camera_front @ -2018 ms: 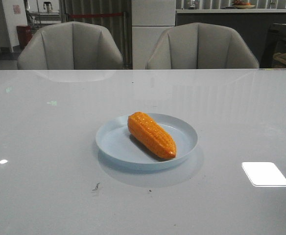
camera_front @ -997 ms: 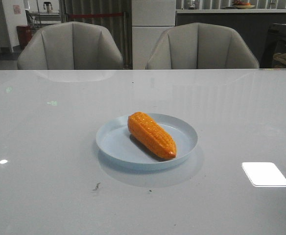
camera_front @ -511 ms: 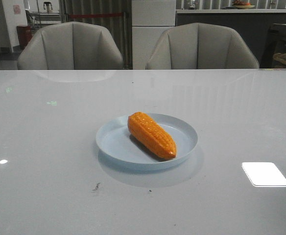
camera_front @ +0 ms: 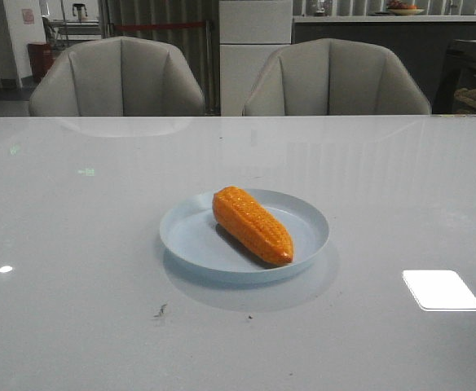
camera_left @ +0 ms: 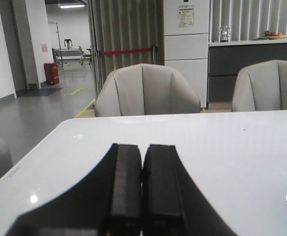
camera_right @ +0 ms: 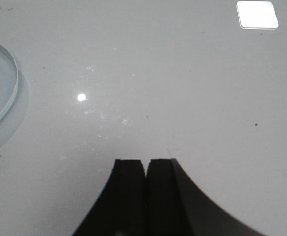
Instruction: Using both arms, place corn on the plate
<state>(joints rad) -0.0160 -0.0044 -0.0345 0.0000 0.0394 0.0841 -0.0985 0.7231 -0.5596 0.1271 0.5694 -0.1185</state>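
Note:
The orange corn (camera_front: 252, 224) lies on the pale blue plate (camera_front: 311, 221) near the middle of the white table, its blunt tip towards the front right. Neither arm shows in the front view. My left gripper (camera_left: 142, 147) is shut and empty, held over the table and facing the chairs. My right gripper (camera_right: 146, 162) is shut and empty over bare table. A curved part of the plate's rim (camera_right: 11, 93) shows at the edge of the right wrist view, apart from the gripper. The corn is out of both wrist views.
Two grey chairs (camera_front: 120, 77) (camera_front: 334, 77) stand behind the table's far edge. A bright light reflection (camera_front: 440, 289) lies on the table at the front right. A small dark speck (camera_front: 160, 310) lies in front of the plate.

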